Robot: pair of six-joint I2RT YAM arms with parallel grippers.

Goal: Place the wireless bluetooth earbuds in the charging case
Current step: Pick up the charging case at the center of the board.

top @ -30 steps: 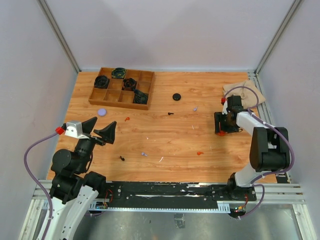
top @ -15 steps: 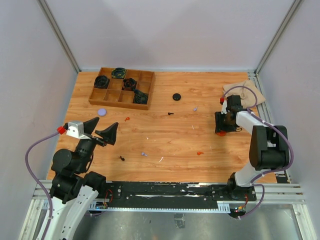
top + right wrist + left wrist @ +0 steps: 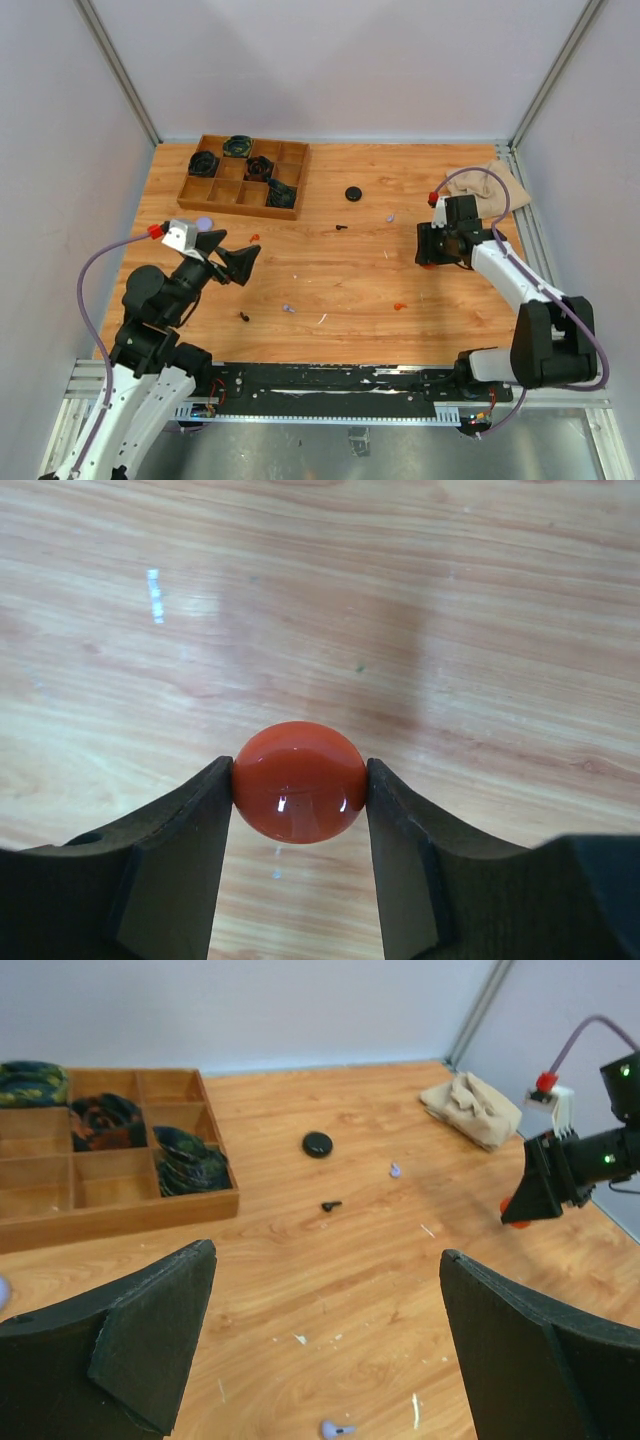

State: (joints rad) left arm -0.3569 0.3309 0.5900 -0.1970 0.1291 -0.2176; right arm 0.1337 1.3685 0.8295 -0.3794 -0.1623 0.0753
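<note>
Shifted leftward, right claw point(image 3: 300, 775) clamps orange-red case point(image 3: 298, 802); left claw point(image 3: 327, 1256) gapes wide.

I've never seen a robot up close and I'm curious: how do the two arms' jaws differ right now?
The left gripper has its jaws wide open and empty, while the right gripper has its jaws pinching a glossy orange-red round case. The left gripper looks out across the table, while the right gripper points steeply down at it. Both have black, wedge-shaped jaws.
</note>
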